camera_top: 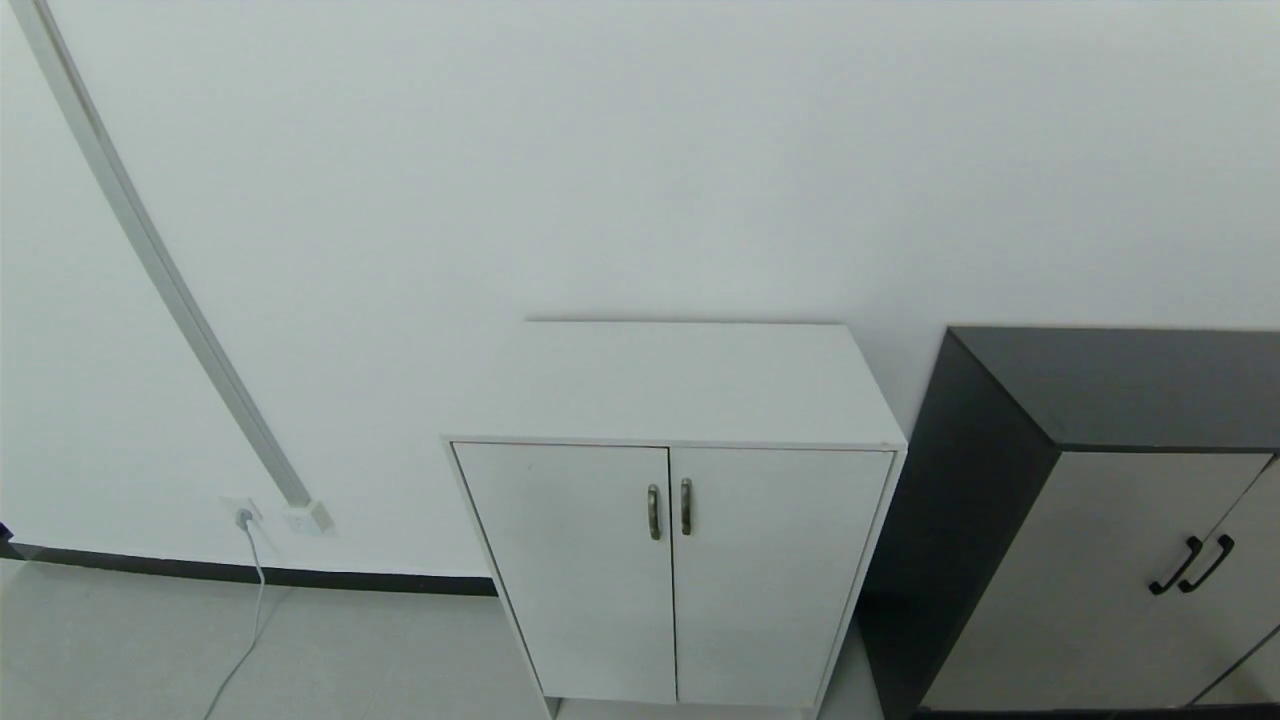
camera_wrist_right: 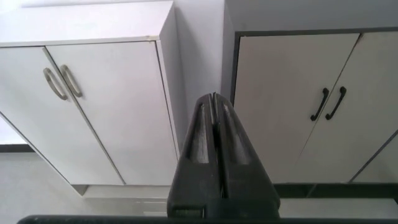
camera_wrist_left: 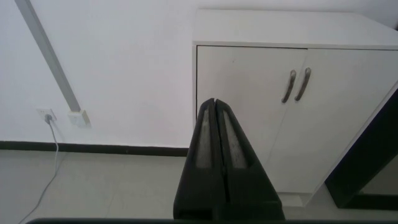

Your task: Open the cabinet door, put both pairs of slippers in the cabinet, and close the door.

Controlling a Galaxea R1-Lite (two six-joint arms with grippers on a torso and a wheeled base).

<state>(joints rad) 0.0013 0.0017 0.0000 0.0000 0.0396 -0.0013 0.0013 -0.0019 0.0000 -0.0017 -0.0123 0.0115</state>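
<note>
White cabinet [camera_top: 680, 390] stands on the floor [camera_top: 380, 650] against the far wall, with its left door [camera_top: 570, 565] and right door [camera_top: 770, 565] both shut flush. Two upright metal handles [camera_top: 654, 512] sit just beside each other where the doors meet. Across a gap from its right side is a taller dark cabinet [camera_top: 990, 480] with pale doors and black handles [camera_top: 1190, 565], also shut. Left of the white cabinet, low on the wall, a wall socket [camera_top: 243, 515] has a grey cable [camera_top: 255, 600] running down to the floor, and a pale conduit [camera_top: 150, 250] slants up the wall from beside it.

On the left gripper [camera_wrist_left: 214, 104] the jaws are pressed together with nothing between them, held in front of the white cabinet and apart from it. On the right gripper [camera_wrist_right: 214, 98] the jaws are likewise pressed together and empty, facing the gap between the two cabinets.
</note>
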